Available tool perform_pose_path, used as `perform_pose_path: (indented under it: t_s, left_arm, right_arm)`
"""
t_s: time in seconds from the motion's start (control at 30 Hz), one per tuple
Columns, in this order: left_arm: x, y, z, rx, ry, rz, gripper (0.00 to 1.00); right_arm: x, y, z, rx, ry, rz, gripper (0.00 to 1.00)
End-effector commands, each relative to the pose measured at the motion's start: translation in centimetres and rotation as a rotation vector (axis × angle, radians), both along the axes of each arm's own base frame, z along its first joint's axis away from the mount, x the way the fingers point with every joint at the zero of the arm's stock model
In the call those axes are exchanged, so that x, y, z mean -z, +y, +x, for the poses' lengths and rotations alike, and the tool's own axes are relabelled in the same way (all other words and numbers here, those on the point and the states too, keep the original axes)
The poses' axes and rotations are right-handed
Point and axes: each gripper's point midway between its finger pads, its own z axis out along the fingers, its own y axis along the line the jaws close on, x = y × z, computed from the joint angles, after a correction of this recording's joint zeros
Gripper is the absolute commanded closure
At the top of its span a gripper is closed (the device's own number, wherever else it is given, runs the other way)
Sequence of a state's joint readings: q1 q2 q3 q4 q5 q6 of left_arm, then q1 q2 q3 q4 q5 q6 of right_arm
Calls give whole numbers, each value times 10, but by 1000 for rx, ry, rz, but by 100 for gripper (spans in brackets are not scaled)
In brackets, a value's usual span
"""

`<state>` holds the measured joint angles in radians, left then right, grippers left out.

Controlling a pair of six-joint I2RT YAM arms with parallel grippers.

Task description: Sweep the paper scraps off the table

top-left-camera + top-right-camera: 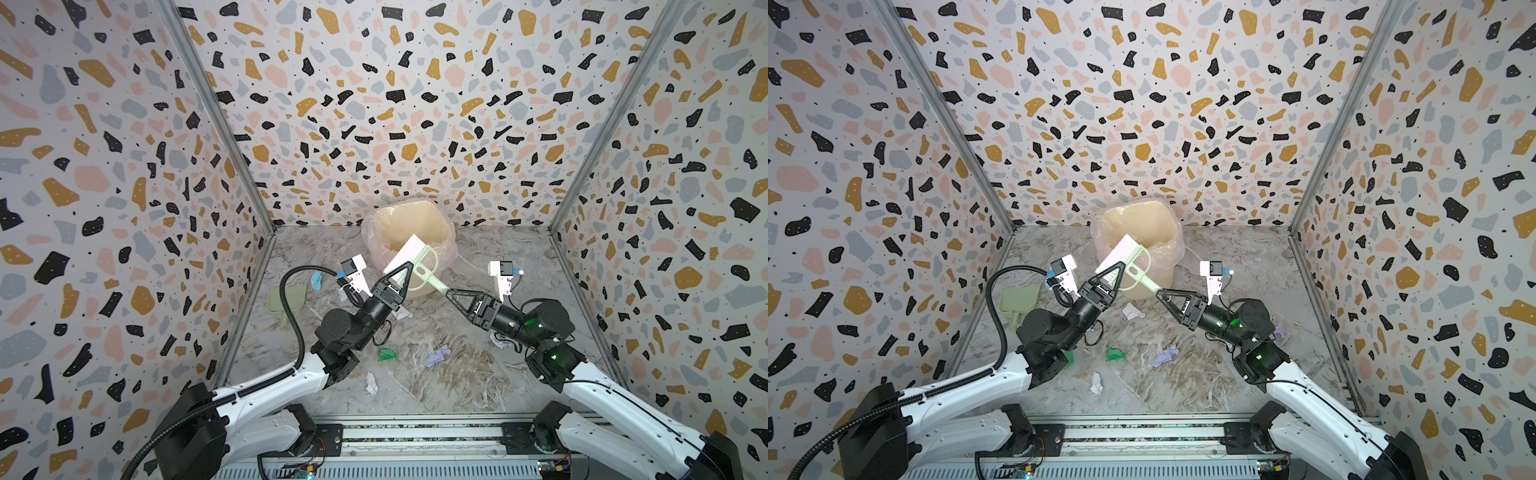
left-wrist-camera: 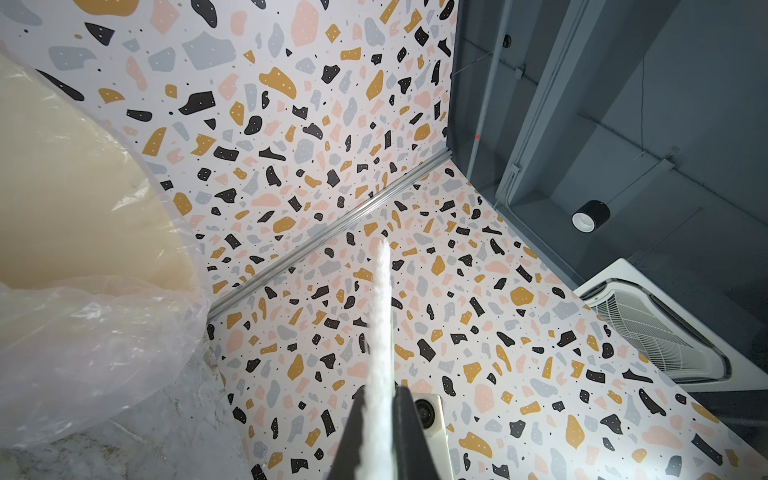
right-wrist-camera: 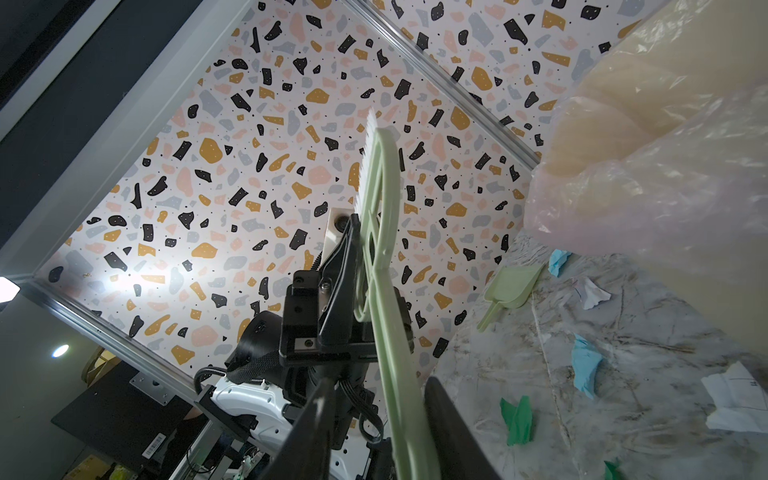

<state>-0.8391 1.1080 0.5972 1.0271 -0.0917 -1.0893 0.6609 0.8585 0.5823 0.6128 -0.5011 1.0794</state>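
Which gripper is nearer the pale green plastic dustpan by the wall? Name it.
Left. The left gripper, clamped on the white bristles of the pale green brush, hangs raised right of the dustpan in both top views; the right gripper straddles the brush handle farther right.

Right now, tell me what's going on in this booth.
Both arms are on the brush, held up in front of the lined bin. The left gripper is shut on its white bristles; the right gripper straddles the handle, jaws not yet clamped. It looks like a handover. The dustpan lies unused on the table, and the paper scraps are scattered across it, unswept.
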Motion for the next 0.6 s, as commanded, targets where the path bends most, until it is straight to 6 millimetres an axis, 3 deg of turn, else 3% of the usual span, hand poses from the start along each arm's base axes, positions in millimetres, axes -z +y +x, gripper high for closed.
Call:
perform_pose_path:
  t_s: [0.0, 0.47, 0.57]
  left_arm:
    - [-20, 3, -5, 1, -52, -49, 100]
    - [-14, 1, -4, 6, -40, -34, 100]
    - [-13, 0, -4, 10, -38, -29, 100]
  right_arm:
    - [-9, -3, -5, -7, -31, 25, 67]
    - [-6, -5, -4, 1, -14, 17, 88]
    - [-5, -6, -3, 5, -11, 15, 99]
